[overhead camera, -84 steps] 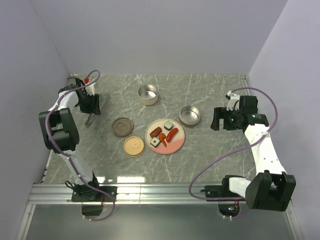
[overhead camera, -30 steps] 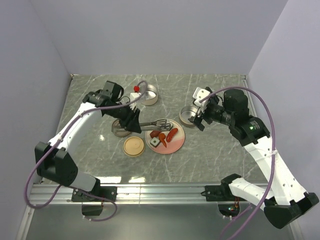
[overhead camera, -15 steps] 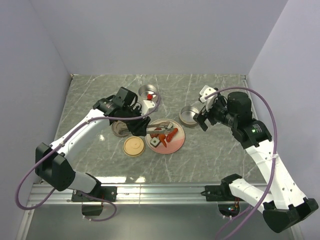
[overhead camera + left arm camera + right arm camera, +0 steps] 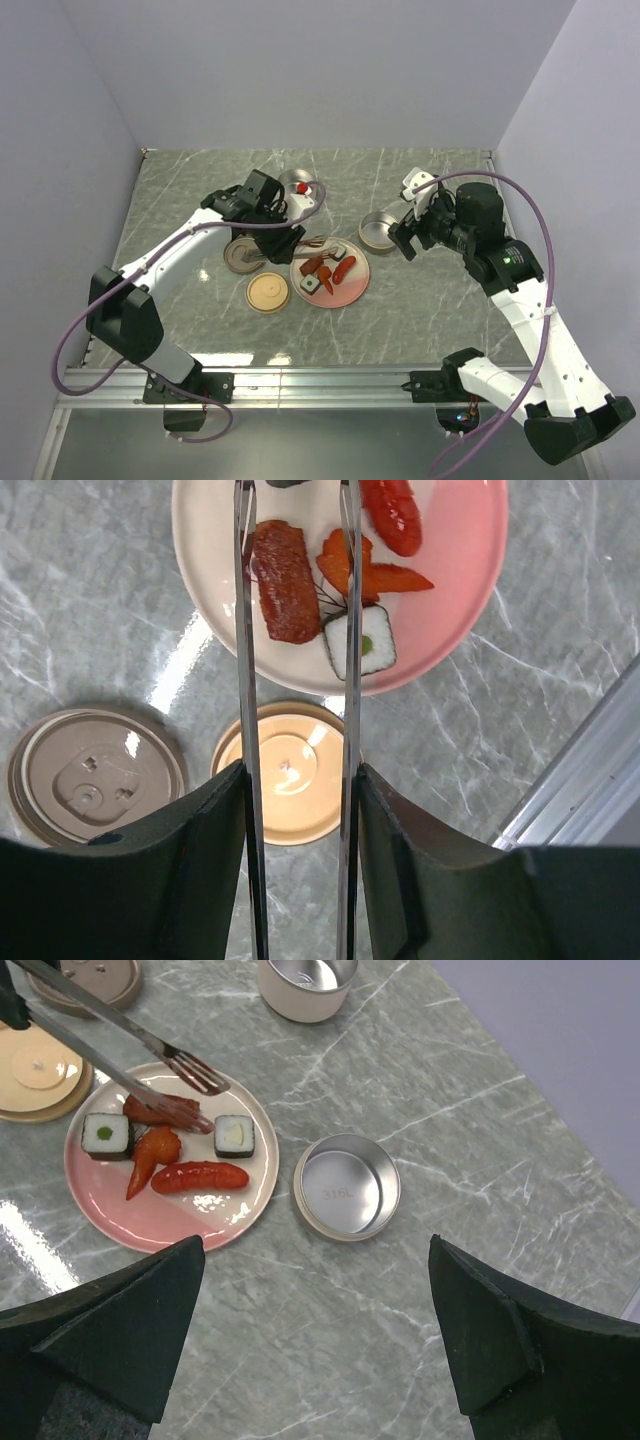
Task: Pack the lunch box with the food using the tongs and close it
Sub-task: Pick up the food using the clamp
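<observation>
Top external view: the left gripper (image 4: 278, 240) is clamped partway along the arms of the tongs (image 4: 305, 243) and reaches them in from the left over the plate (image 4: 357, 283) at the middle of the table. On the left wrist view the two silver arms stand moderately apart, straddling the dark red sausage (image 4: 283, 595), with the carrot piece (image 4: 360, 575) and a sushi roll (image 4: 360, 652) just right of it and a brighter sausage (image 4: 395, 515) beyond. The right wrist camera shows one tip lying across that dark sausage and the other hanging free just past it, so nothing is pinched yet; all the food lies on the plate. This looks like the first pick being lined up. The right gripper (image 4: 315, 1260) hovers, jaws spread wide, over the steel tin (image 4: 345, 1188) just right of the plate; a second tin (image 4: 305, 980) sits farther back, and both lids (image 4: 290, 780) lie left of the plate. Next, I reckon, the tips need to drop either side of the sausage, then squeeze gently; too hard and the slick piece may squirt out.
</observation>
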{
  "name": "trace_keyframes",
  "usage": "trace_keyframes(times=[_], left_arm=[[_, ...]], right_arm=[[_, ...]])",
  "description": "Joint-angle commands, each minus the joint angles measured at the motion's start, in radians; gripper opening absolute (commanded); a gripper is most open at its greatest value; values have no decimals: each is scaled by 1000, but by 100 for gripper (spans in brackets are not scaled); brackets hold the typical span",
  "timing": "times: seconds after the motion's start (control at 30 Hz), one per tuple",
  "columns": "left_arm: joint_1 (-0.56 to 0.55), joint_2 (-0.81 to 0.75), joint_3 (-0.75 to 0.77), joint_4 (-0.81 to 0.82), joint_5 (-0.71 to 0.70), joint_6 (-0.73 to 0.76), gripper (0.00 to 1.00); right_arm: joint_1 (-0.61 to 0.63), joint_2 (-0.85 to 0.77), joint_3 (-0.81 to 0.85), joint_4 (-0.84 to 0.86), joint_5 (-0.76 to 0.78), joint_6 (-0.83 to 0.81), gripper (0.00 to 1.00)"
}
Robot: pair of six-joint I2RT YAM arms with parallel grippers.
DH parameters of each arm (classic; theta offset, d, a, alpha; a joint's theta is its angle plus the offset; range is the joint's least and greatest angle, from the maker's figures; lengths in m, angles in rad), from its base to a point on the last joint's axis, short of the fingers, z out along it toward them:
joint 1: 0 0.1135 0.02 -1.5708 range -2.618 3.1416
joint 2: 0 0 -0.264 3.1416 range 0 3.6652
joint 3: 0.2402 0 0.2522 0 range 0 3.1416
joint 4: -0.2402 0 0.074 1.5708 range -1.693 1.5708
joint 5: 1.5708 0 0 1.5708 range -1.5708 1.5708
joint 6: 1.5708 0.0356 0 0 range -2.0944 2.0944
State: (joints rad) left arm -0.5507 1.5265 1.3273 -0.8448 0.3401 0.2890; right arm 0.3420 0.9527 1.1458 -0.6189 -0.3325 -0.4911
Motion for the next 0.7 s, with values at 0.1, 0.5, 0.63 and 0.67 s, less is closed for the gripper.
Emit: trace_keyframes(times=[0.1,0.5,0.63,0.67], left_arm=[[-3,40,87,30,-41,-37,52],[-46,118,133,47,-53,-56,53],[-60,136,135,59,-70,-62,54],[-64,139,135,58,-79,-63,54]], right_arm=[[-9,-6,-15,54,23,8,100],[-26,-15,-26,45,33,11,100],[-28,-15,-28,41,43,8,100],[-28,-15,-26,41,44,8,100]])
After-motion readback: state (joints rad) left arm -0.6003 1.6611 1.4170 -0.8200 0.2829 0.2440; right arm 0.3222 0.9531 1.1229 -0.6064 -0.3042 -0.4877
